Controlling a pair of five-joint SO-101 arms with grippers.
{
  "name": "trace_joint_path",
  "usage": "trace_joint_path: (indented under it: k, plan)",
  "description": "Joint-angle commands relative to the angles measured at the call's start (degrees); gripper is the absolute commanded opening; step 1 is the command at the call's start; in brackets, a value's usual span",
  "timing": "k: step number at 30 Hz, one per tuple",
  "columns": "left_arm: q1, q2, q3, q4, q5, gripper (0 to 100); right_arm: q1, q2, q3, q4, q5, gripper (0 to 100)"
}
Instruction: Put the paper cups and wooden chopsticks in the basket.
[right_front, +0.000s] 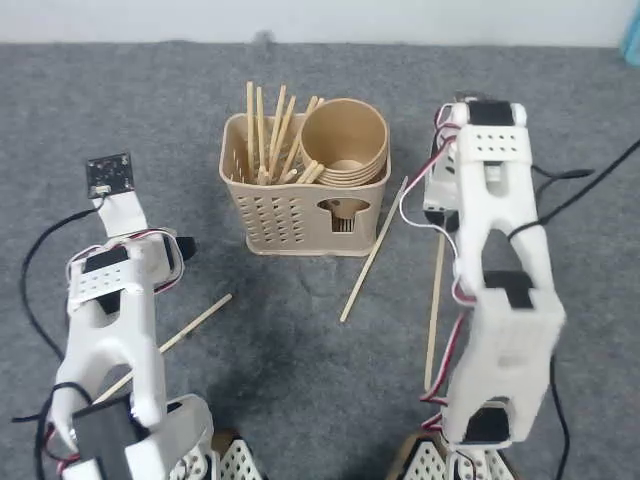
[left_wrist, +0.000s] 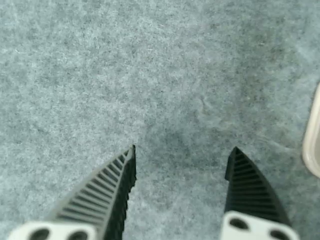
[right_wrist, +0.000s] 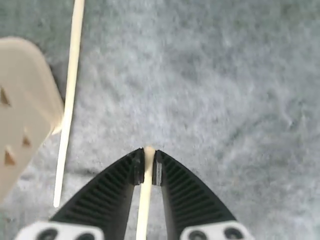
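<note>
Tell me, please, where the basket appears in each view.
High view: basket upper centre, between the arms.
Left wrist view: beige sliver at the frame edge, probably it.
Right wrist view: perforated corner at the frame edge.
Shared landmark: loose chopstick beside that corner.

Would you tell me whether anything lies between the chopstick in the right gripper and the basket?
Only a loose chopstick, lying flat beside the basket, between it and the right gripper with its held chopstick. It lies low, so lifting should clear it.
</note>
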Motion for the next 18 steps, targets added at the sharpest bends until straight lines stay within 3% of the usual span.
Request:
trace_joint_path:
  k: [1, 9, 12, 18]
  plan:
    - [0.2, -0.7, -1.2, 0.2, -0.4, 28, -0.7, -14.8, 15.2, -10.2, -0.8, 0.9]
    - [0.2, -0.7, -1.2, 0.3, -0.4, 28, -0.9, -27.2, 38.7, -31.9, -0.4, 0.9]
    - [0.1, -0.7, -1.1, 0.3, -0.4, 28, -0.9, -27.2, 39.0, -32.7, -0.4, 2.7]
    - [0.1, -0.7, -1.1, 0.3, -0.4, 28, -1.0, -25.3, 39.2, -32.8, -0.4, 16.9]
